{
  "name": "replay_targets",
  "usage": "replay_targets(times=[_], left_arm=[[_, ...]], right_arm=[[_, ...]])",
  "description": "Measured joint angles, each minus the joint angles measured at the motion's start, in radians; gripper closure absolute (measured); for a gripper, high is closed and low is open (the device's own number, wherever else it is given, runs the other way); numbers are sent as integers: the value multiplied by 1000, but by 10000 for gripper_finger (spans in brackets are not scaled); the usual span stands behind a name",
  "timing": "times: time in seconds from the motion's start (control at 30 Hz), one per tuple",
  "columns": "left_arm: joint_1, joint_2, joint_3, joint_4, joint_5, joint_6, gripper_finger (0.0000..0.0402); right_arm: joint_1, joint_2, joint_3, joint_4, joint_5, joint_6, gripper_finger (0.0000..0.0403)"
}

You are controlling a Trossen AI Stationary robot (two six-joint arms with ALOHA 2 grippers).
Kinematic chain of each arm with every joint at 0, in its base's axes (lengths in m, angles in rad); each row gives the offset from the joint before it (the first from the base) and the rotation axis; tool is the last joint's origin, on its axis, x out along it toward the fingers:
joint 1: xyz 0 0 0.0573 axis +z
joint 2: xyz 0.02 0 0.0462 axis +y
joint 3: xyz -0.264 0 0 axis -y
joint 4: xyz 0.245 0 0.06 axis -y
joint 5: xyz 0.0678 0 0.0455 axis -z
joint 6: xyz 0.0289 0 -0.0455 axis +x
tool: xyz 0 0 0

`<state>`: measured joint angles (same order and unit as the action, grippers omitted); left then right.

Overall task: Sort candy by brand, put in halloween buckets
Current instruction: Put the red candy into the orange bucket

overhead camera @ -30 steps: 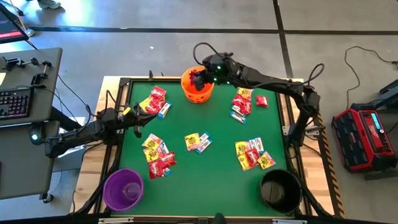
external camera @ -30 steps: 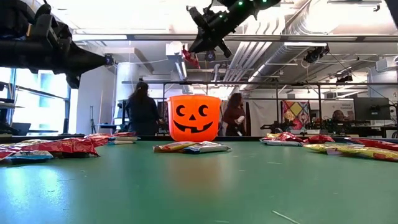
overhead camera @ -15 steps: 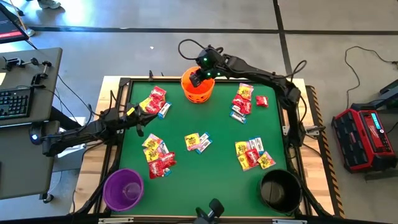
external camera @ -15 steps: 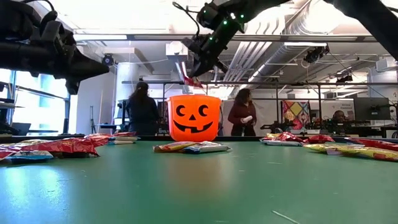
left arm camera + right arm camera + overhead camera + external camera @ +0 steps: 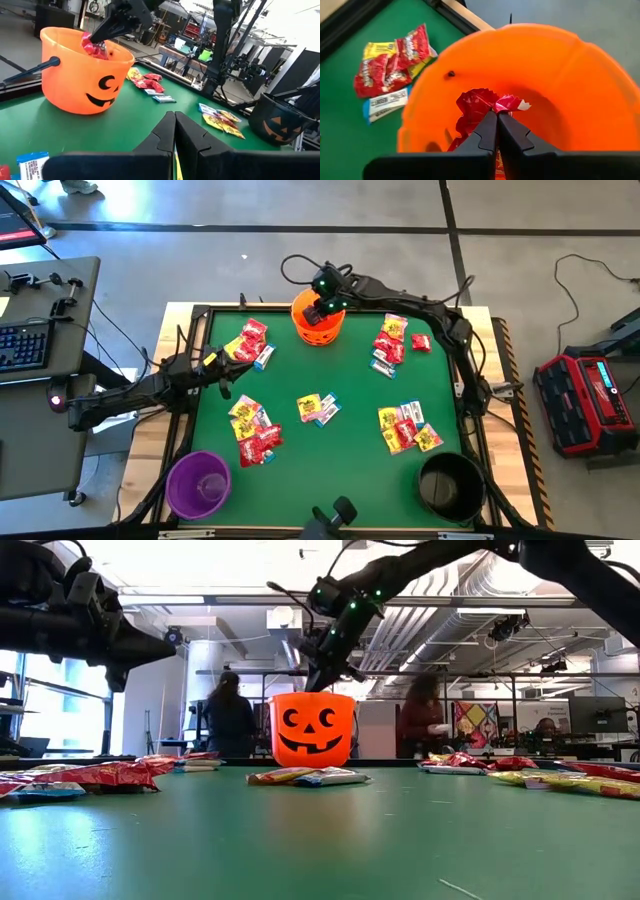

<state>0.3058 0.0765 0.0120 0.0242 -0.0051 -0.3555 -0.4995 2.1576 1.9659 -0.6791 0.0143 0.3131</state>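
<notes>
Pincer (image 5: 496, 116) now lower inside orange bucket (image 5: 580, 90)

black bucket (image 5: 280, 122) cut off at frame edge, people (image 5: 228, 720) behind orange bucket (image 5: 312, 728) blurred

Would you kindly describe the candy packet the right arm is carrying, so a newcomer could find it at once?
Start at the orange pumpkin-face bucket at the far edge of the green table, the only bucket at that end. The right gripper hangs inside its mouth, jaws shut on a red candy packet. Unlike every other packet, which lies flat on the table, this one dangles crumpled inside the bucket.
</notes>
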Motion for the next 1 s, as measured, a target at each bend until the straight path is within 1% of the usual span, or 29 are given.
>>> replay_targets(times=[0.4, 0.6, 0.83, 1.0], left_arm=[[0, 21, 0, -13, -5, -13, 401], [0, 46, 0, -13, -1, -86, 401], [0, 63, 0, 36, -3, -93, 401], [0, 63, 0, 29, -8, -88, 401]], right_arm=[[0, 16, 0, -16, -5, 19, 402], [0, 16, 0, -15, -4, 24, 402], [-5, 24, -1, -6, 4, 32, 402], [-22, 35, -1, -12, 1, 73, 402]])
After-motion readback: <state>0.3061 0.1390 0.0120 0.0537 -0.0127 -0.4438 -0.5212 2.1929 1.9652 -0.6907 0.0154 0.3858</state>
